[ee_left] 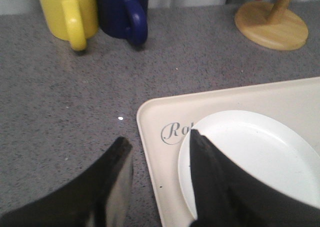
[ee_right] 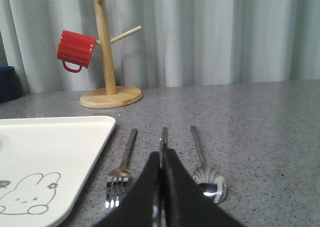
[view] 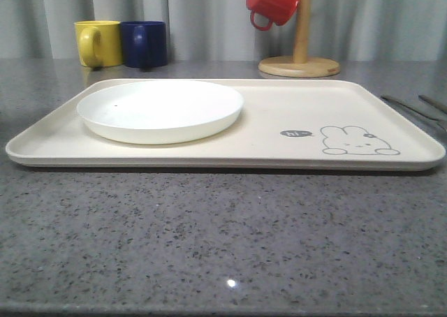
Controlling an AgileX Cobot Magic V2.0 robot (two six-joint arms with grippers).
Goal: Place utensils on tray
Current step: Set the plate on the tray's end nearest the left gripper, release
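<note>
Jaws of the right gripper are pressed together over the chopsticks, seemingly pinching them, though they lie on the worktop. Those of the left gripper stand apart and hold nothing, hovering over the tray corner. Nothing is placed yet: the fork, chopsticks and spoon all lie off the tray, at its 3 o'clock side in the front view. Its only load is a white plate, empty, toward 9 o'clock.
</note>
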